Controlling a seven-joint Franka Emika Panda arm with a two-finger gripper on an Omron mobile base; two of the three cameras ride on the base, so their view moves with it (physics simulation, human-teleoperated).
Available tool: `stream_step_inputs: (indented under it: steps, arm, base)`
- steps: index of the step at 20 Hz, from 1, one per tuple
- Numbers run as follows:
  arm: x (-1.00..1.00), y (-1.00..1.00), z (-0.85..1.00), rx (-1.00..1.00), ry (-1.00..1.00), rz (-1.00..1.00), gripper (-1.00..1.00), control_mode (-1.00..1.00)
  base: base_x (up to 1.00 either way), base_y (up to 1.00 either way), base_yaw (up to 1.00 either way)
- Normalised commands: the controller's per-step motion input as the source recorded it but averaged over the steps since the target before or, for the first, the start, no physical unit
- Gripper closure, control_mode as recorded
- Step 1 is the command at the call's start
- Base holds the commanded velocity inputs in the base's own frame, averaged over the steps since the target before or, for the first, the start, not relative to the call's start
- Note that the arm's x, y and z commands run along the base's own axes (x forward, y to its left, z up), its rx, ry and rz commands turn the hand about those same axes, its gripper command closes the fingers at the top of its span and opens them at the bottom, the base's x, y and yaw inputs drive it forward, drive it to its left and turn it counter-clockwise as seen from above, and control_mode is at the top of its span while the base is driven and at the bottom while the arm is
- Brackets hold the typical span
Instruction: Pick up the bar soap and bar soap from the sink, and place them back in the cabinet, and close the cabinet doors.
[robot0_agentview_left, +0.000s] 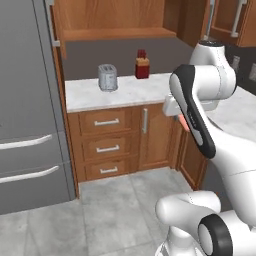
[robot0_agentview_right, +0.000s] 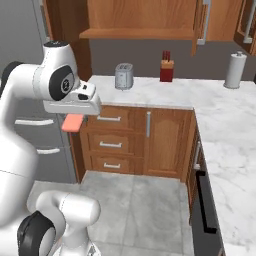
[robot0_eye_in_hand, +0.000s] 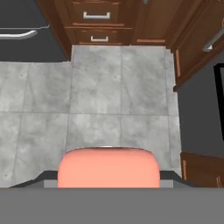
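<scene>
Pincer: pincer (robot0_eye_in_hand: 108, 186) closed on one bar soap (robot0_eye_in_hand: 108, 168); I see the pink bar clamped between the tips, hanging below the hand over the floor (robot0_eye_in_hand: 100, 100).
Soap position: in the right base view it sits well below and left of the toaster (robot0_agentview_right: 123, 76), out in front of the drawers (robot0_agentview_right: 111, 145); it is not yet near the cabinet (robot0_agentview_right: 140, 17).
Handling: I judge it light, stiff and likely slippery. Its rounded edges could let it slide out, so I would grip across the side edges near the middle, as it looks held now.
Cabinet: open above the toaster, shelf (robot0_agentview_left: 117, 34) bare where I can see it; a door handle (robot0_agentview_right: 204, 22) shows to the right.
Count: one bar soap in sight, one toaster, one knife block (robot0_agentview_right: 167, 66), one paper roll (robot0_agentview_right: 235, 70), three drawers.
Table: marble table (robot0_agentview_left: 130, 92) carries the toaster.
</scene>
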Motion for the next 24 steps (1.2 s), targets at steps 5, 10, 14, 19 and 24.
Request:
stream_step_inputs:
  steps: [5,10,14,19,24]
  arm:
    - [0.0,0.0,0.0,0.0,0.0,0.0,1.0,1.0]
    - [0.0,0.0,0.0,0.0,0.0,0.0,1.0,1.0]
    - [0.0,0.0,0.0,0.0,0.0,0.0,1.0,1.0]
    - [0.0,0.0,0.0,0.0,0.0,0.0,1.0,1.0]
    - [0.0,0.0,0.0,0.0,0.0,0.0,1.0,1.0]
  base:
    - [0.74,-0.23,0.0]
    - [0.71,-0.3,0.0]
    - [0.68,-0.33,0.0]
    - [0.7,-0.15,0.0]
    - [0.66,-0.1,0.0]
